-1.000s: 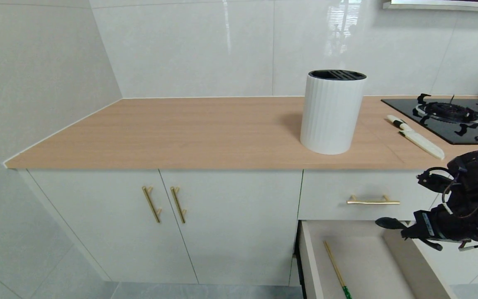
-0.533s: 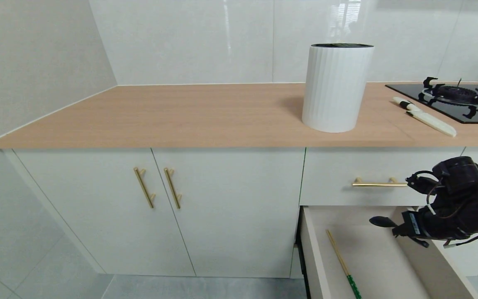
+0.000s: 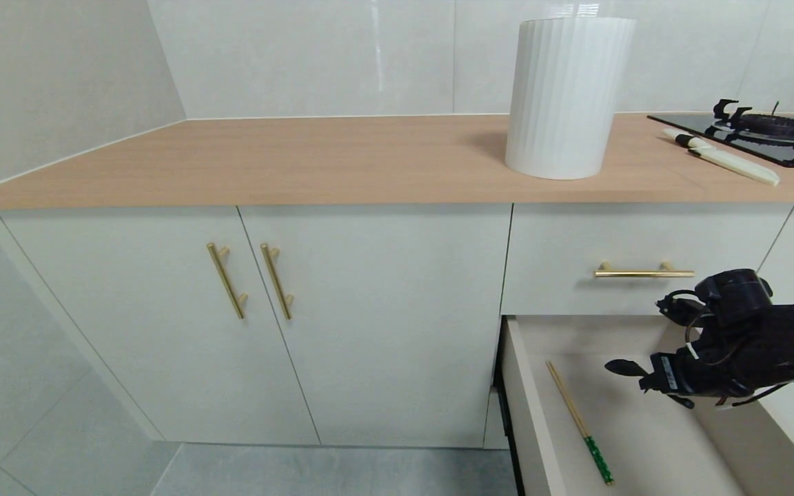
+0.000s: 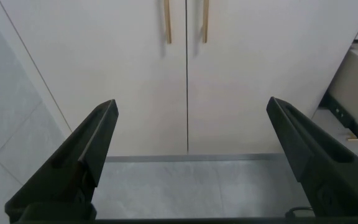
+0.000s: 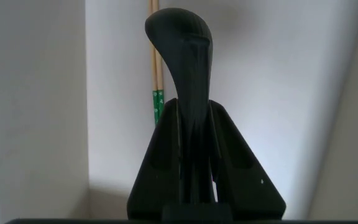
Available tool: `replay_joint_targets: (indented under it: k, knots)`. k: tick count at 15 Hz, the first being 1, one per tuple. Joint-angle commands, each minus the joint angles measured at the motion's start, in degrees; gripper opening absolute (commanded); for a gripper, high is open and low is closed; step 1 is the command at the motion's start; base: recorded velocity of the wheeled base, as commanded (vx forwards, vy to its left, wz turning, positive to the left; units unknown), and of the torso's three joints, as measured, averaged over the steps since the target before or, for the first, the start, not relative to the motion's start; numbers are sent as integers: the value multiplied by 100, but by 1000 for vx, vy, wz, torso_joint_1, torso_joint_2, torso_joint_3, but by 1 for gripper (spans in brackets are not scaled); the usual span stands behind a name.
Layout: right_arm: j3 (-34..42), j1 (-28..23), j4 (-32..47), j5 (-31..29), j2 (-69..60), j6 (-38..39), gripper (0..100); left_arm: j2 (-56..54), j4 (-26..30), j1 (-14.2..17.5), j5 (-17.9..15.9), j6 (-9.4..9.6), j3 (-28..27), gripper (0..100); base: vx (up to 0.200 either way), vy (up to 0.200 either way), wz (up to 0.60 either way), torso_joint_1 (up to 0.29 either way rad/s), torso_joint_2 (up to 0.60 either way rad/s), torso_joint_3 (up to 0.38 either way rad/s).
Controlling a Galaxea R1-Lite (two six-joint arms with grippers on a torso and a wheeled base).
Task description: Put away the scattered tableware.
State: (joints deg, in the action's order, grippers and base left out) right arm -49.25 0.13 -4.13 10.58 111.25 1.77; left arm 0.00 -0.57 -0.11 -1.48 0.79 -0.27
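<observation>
The spoon (image 3: 622, 367) looks light, stiff and smooth. The right gripper (image 3: 653, 377) clamps its handle, a sound hold, with the bowl forward above the open drawer (image 3: 517, 386). Chopsticks (image 3: 577, 420) lie inside the drawer. The left gripper (image 4: 191, 124) gapes empty, left of the drawer.

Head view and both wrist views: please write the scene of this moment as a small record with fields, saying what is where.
right claw: shut on black spoon, held over the open drawer
left claw: open, empty, facing the cabinet doors
drawer: open; chopsticks lie on its floor
counter: white holder upright; knife lying flat beside the stove
left to do: spoon not yet set down; knife not yet put away
</observation>
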Motion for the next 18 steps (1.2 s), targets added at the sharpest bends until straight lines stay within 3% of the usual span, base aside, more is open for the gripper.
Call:
replay_joint_targets:
  k: [1,6,13,18]
  knots:
    - [21,4,0,5,55,-10,0,9,-4,2,-2,0,0,100,0,0,0,7,71,41]
    - [12,13,-35,-74,573,-194,0,9,-4,2,-2,0,0,100,0,0,0,0,0,0]
    - [381,136,-1802,-742,1557,-159,0,9,-4,2,-2,0,0,100,0,0,0,0,0,0]
    - [425,215,-1977,-874,1716,-159,0,9,-4,2,-2,0,0,100,0,0,0,0,0,0]
